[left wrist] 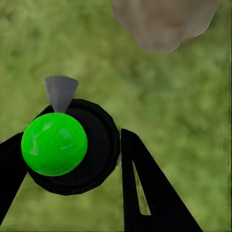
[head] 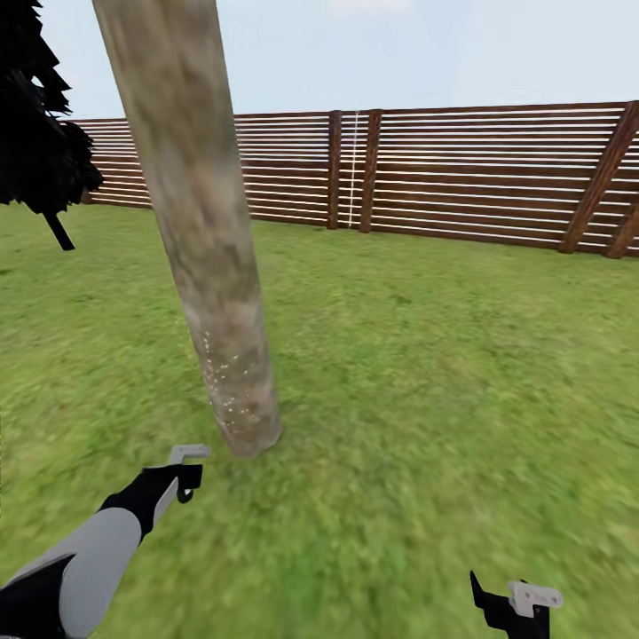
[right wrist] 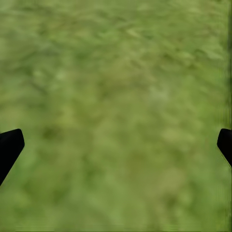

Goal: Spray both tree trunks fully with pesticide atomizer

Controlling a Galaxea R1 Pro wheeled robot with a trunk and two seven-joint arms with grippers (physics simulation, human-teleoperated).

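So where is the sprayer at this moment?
The sprayer sits in the left claw, as the left wrist view shows, low over the grass and close to the foot of the tree trunk.

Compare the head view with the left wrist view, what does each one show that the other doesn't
Head view alone: the wooden fence, the sky, a dark tree at the far left, the whole leaning tree trunk with pale specks low down, and the right end effector.

Left wrist view alone: a green ball on a round black body with a grey nozzle, sitting between the left end effector's fingers.

Both: the lawn, the trunk's base and the left end effector.
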